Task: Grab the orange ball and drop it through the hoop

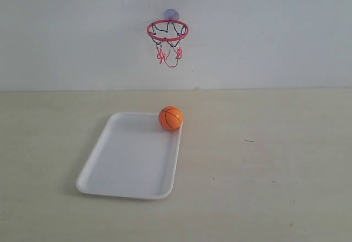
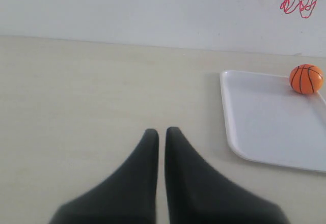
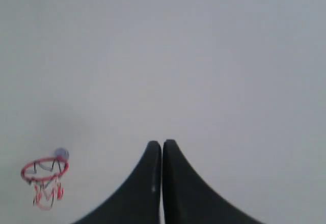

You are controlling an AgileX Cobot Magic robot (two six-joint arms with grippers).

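The orange ball sits on the white tray, in the corner nearest the wall on the tray's right-hand side as the exterior view shows it. It touches the raised rim there. The hoop hangs on the wall behind the tray, high above that same far edge, its ring roughly level and its net hanging slack.

Neither arm is near the tray. The left gripper hovers over bare counter, well apart from the tray, its fingers pressed together with nothing between them. The right gripper points at the wall, its fingers likewise closed and empty; the tray does not show in its view.

The ball looks light and probably slightly springy, with a smooth, slightly shiny skin. Being round, it will likely roll along the tray at a nudge, though the rim behind it should check it. The safest hold is probably across its widest part, fingers opened wider than the ball and brought down from above on opposite sides. A firm but gentle squeeze should do, since a pinch off-centre could squirt it out.
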